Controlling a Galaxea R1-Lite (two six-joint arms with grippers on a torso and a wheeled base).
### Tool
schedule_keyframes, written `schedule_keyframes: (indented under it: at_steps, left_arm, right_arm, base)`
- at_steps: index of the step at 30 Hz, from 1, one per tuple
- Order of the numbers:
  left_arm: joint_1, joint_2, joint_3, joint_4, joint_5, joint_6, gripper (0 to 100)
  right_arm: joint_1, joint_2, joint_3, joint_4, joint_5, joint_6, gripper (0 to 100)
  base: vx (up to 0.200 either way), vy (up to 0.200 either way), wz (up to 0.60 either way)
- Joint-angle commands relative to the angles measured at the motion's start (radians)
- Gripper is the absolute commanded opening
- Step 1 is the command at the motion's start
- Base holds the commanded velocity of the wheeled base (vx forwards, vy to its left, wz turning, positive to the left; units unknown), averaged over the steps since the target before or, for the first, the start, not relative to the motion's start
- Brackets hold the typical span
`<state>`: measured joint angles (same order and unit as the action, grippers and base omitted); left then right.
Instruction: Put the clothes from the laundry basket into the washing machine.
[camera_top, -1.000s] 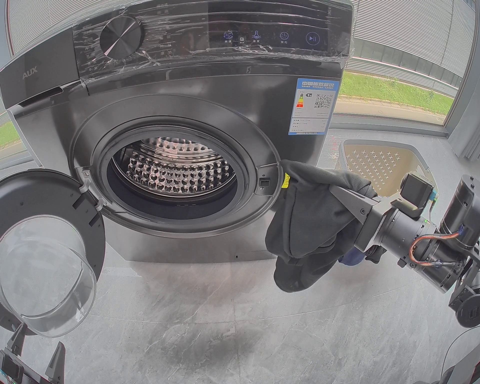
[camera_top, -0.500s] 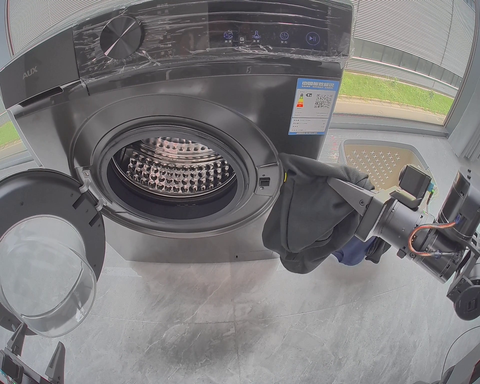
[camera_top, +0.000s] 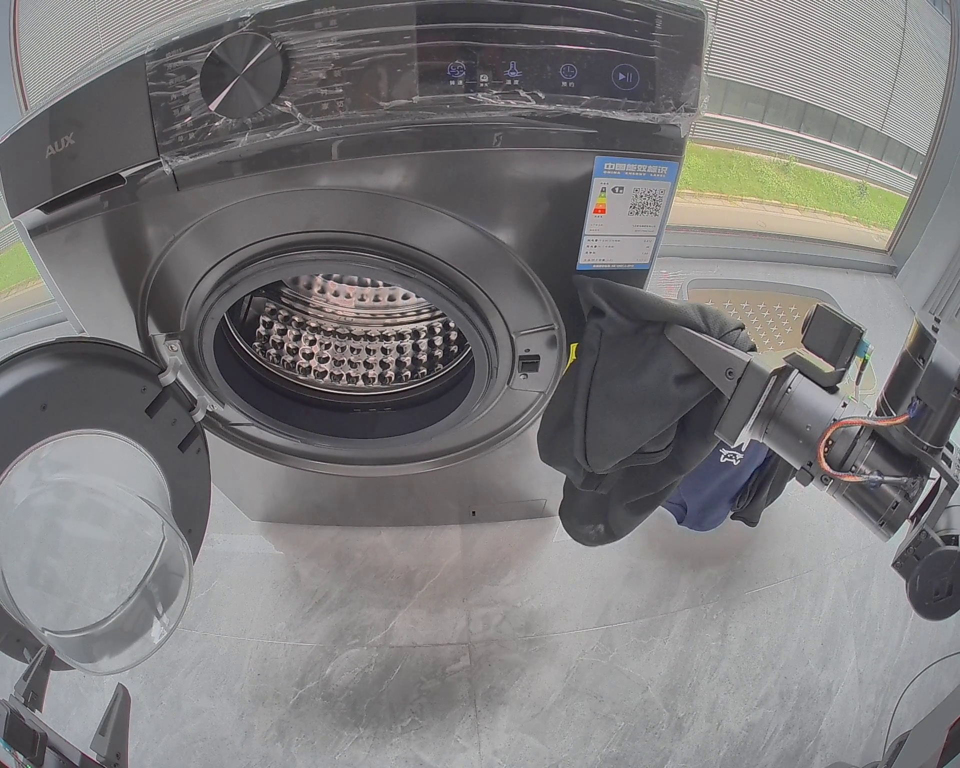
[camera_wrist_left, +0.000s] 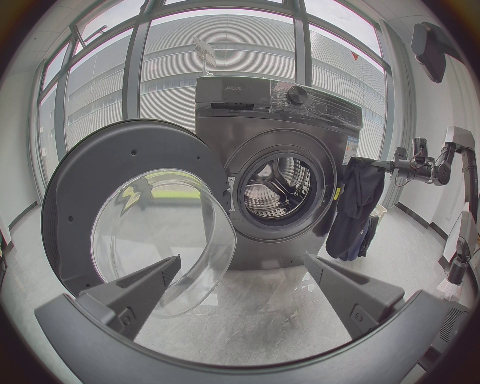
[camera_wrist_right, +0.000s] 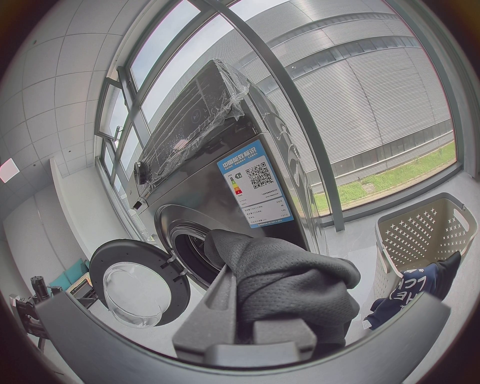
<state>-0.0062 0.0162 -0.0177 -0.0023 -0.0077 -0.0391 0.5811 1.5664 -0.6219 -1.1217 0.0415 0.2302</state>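
Observation:
My right gripper (camera_top: 682, 347) is shut on a dark grey garment (camera_top: 625, 410), held in the air just right of the washing machine's open porthole (camera_top: 345, 340). The cloth hangs down over the fingers and hides the tips. A blue garment (camera_top: 718, 485) dangles beside it under the gripper. The beige laundry basket (camera_top: 775, 312) stands behind the arm, right of the machine. The right wrist view shows the grey garment (camera_wrist_right: 290, 285), the blue garment (camera_wrist_right: 407, 297) and the basket (camera_wrist_right: 425, 235). My left gripper (camera_wrist_left: 247, 285) is open and low, facing the machine, with nothing between its fingers.
The round door (camera_top: 90, 500) with its glass bowl is swung wide open to the left of the porthole, close above my left gripper (camera_top: 70, 710). Grey floor (camera_top: 450, 640) lies in front of the machine. Windows stand behind the basket.
My right gripper has risen with the grey garment, so the cloth's top now sits higher against the machine's front. More of the blue garment shows beneath it. The left arm is still.

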Motion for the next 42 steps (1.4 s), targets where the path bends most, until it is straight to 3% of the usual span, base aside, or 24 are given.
schedule_keyframes:
  at_steps: [1,5,7,9,15,19,27,37,42]
  left_arm:
    - [0.0,-0.016,0.016,-0.001,0.0,-0.001,100]
    - [0.0,-0.016,0.016,-0.001,0.0,-0.001,100]
    - [0.0,-0.016,0.016,-0.001,0.0,-0.001,100]
    - [0.0,-0.016,0.016,-0.001,0.002,-0.001,100]
    - [0.0,-0.016,0.016,-0.001,0.002,0.001,100]
    - [0.0,-0.016,0.016,-0.001,0.002,0.001,100]
    - [0.0,-0.016,0.016,-0.001,0.002,0.001,100]
    - [0.0,-0.016,0.016,-0.001,0.002,0.001,100]
    - [0.0,-0.016,0.016,-0.001,0.002,0.001,100]
  right_arm:
    - [-0.001,0.003,0.001,-0.001,0.0,0.001,0]
    - [-0.004,-0.009,0.025,-0.003,0.003,0.031,0]
    - [-0.006,-0.026,0.093,-0.004,0.031,0.078,0]
    - [-0.009,-0.046,0.116,-0.003,0.049,0.087,0]
    - [-0.01,-0.08,0.128,-0.003,0.044,0.103,0]
    - [-0.012,-0.118,0.148,0.013,0.051,0.162,0]
    - [-0.01,-0.117,0.151,0.014,0.044,0.149,0]
    - [0.0,-0.108,0.156,0.016,0.044,0.12,0]
    - [0.005,-0.101,0.171,0.016,0.015,0.083,0]
  base:
    - [0.0,0.0,0.0]
    - [0.0,0.0,0.0]
    - [0.0,0.0,0.0]
    - [0.0,0.0,0.0]
    - [0.0,0.167,0.0]
    - [0.0,0.05,0.0]
    - [0.0,0.0,0.0]
    - [0.0,0.0,0.36]
    - [0.0,0.0,0.0]
